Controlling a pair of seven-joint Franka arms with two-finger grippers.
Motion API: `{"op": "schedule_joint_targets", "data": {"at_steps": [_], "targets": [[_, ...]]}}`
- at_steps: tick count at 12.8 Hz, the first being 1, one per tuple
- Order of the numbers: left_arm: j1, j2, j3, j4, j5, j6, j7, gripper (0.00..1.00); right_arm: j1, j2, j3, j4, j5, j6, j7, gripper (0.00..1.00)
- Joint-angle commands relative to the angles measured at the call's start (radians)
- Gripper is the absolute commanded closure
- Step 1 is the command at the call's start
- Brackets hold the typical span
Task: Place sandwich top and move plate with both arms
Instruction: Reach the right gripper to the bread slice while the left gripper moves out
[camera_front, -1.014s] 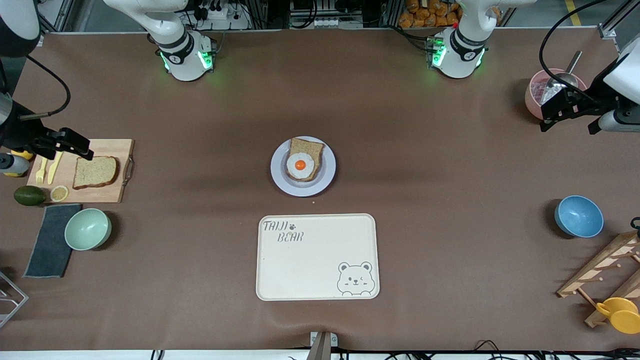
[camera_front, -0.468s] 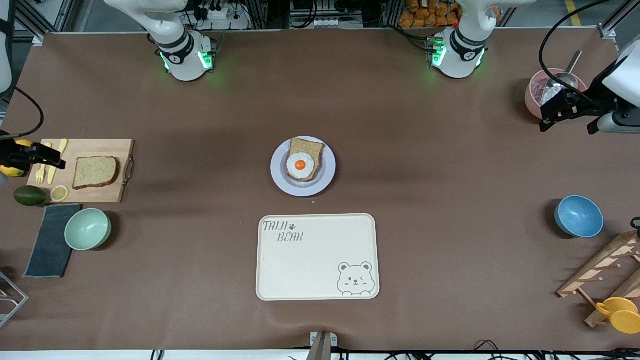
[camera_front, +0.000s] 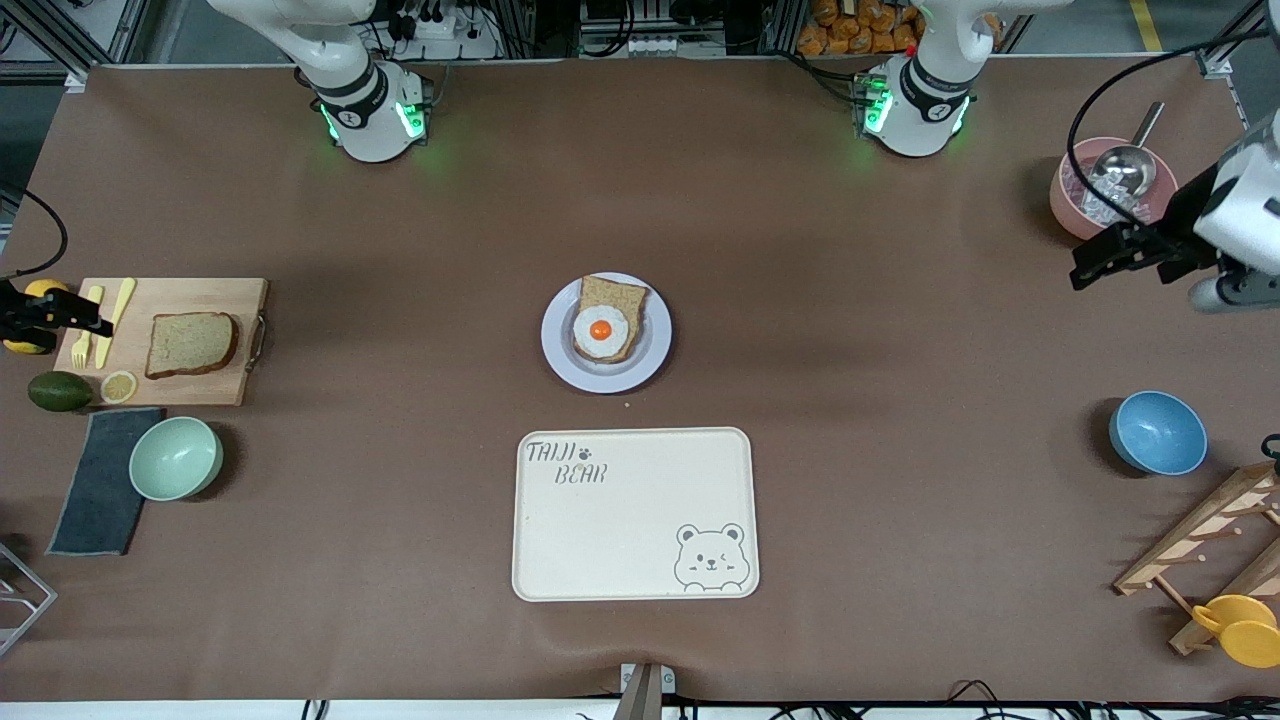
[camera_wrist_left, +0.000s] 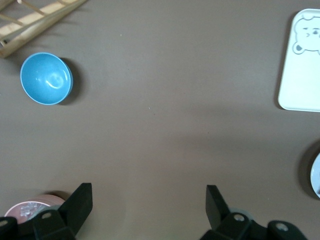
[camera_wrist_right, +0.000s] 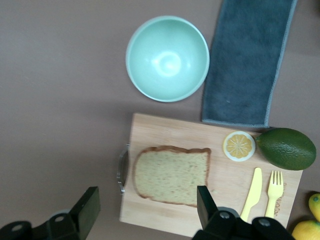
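Over the right arm's end of the worktop, the right end effector (camera_front: 95, 326) had drawn back from the board (camera_front: 200, 385) toward the edge since a second ago, fingers apart and holding nothing. The left end effector (camera_front: 1085, 272), also spread and empty, had dropped slightly, uncovering the pink bowl (camera_front: 1070, 205). Only the right wrist view showed the bread (camera_wrist_right: 171, 175) between its fingers (camera_wrist_right: 205, 200), on the board. The egg slice (camera_front: 607, 320) lay on the plate (camera_front: 650, 365), mid-worktop, farther than the tray (camera_front: 630, 570).

wooden board (camera_front: 190, 340), glossy mint bowl (camera_wrist_right: 167, 58), matt cloth (camera_wrist_right: 247, 60).
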Motion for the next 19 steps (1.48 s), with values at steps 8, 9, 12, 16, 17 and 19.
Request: {"op": "schedule_joint_targets", "data": {"at_steps": [8, 9, 12, 16, 17, 19], "targets": [[0.002, 0.144, -0.013, -0.172, -0.231, 0.23, 0.0, 0.0, 0.0, 0.258, -0.133, -0.009, 0.265, 0.133, -0.437, 0.29], [0.009, 0.164, -0.013, -0.168, -0.278, 0.23, 0.0, 0.0, -0.005, 0.278, -0.133, -0.009, 0.276, 0.135, -0.437, 0.31], [0.051, 0.222, -0.01, -0.16, -0.346, 0.231, 0.0, 0.0, -0.026, 0.338, -0.133, -0.009, 0.34, 0.148, -0.502, 0.3], [0.043, 0.247, -0.01, -0.159, -0.355, 0.247, 0.0, 0.0, -0.027, 0.407, -0.162, -0.007, 0.44, 0.15, -0.625, 0.31], [0.043, 0.247, -0.01, -0.16, -0.354, 0.247, 0.0, 0.0, -0.028, 0.415, -0.162, -0.009, 0.45, 0.15, -0.637, 0.32], [0.048, 0.245, -0.01, -0.159, -0.354, 0.245, 0.0, 0.0, -0.028, 0.426, -0.162, -0.009, 0.462, 0.148, -0.639, 0.42]]}}
